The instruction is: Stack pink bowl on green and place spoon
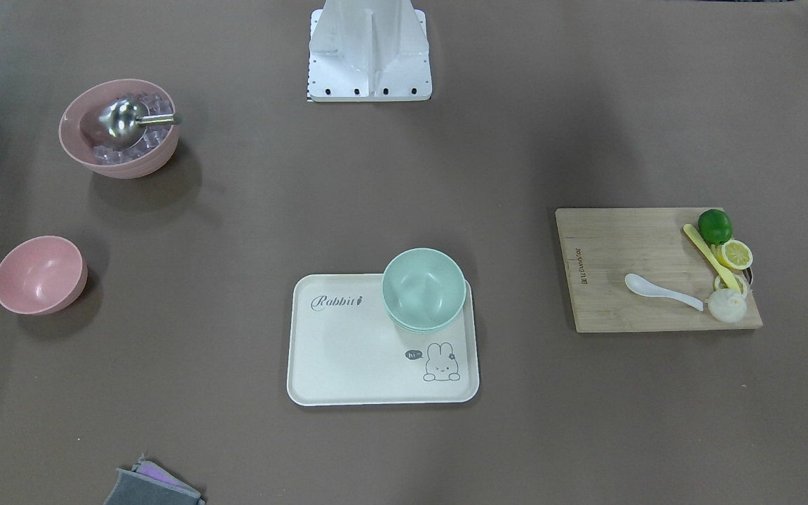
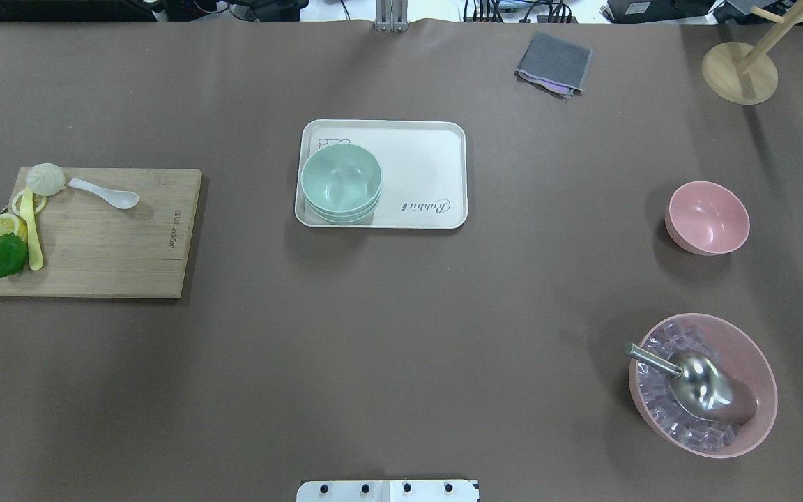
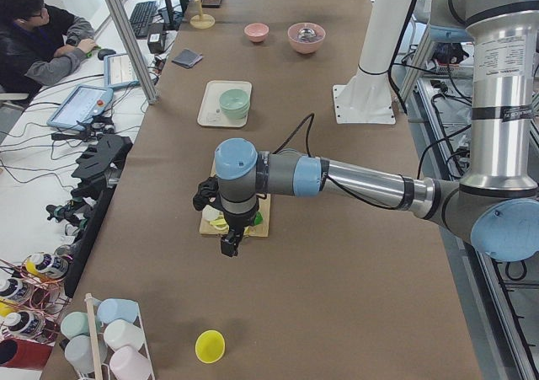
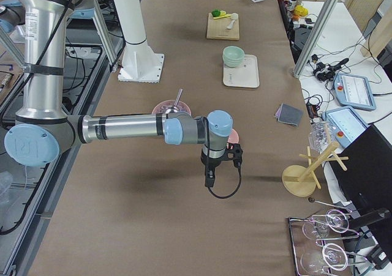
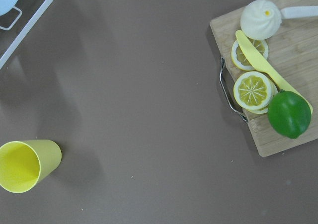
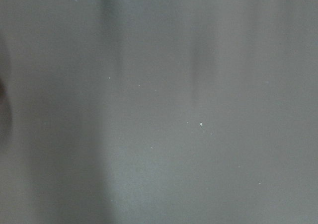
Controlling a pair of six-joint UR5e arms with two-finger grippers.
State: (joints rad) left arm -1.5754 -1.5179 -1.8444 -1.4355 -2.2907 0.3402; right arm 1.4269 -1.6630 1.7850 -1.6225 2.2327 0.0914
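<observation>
**Tray read "Rabbit"; pink bowl unstacked**

My tray [image 2: 436, 150] bore "Rabbit" and a bunny's "hi"; the board [image 2: 129, 244] had an illegible stamp. One plain pink bowl [image 2: 707, 217] sat at the tray's 3 o'clock, nested green bowls [image 2: 341, 180] on it, and one white spoon [image 2: 105, 194] at 9 o'clock. I couldn't tell whether my left gripper [image 3: 228, 247] or right gripper [image 4: 209, 181] gaped.

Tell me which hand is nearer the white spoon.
Left. The left hand hangs at the end of the cutting board that the white spoon lies on. The right hand is at the table's opposite end, by the small pink bowl.
</observation>
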